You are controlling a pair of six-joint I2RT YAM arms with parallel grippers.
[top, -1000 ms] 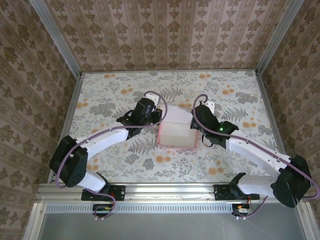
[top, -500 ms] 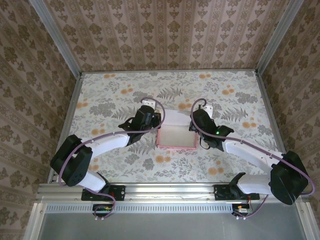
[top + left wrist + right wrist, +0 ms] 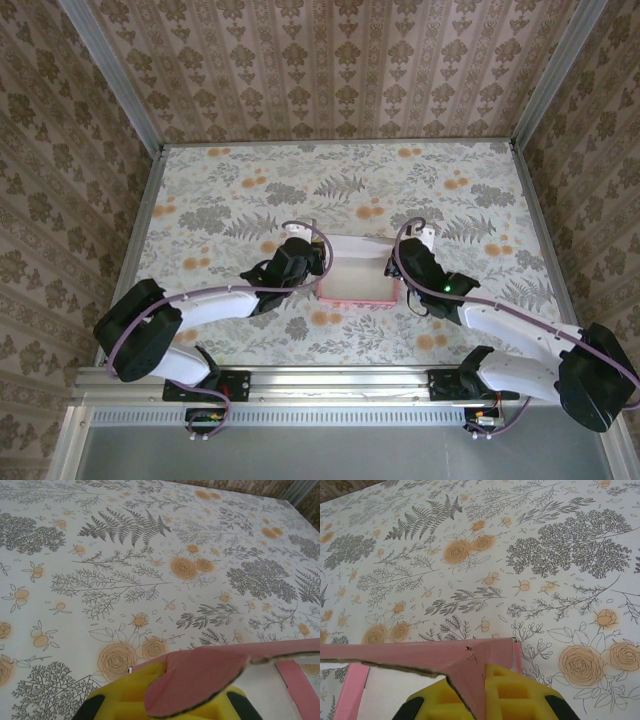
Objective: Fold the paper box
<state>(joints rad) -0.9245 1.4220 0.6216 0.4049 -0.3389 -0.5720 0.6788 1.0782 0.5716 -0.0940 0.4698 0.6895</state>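
The paper box (image 3: 357, 274) lies crosswise between left gripper (image 3: 313, 262) and right gripper (image 3: 400, 265), each pinching its nearer end flap.

Before me spreads a flat table top with a white covering printed with grey ferns, trees and orange roses (image 3: 250, 190). At its far edge and both side edges I see upright walls papered in brown damask stripes (image 3: 330, 60). Silver metal posts (image 3: 110, 80) rise from the two far corners. A ribbed aluminium rail (image 3: 330, 385) runs along the near edge.
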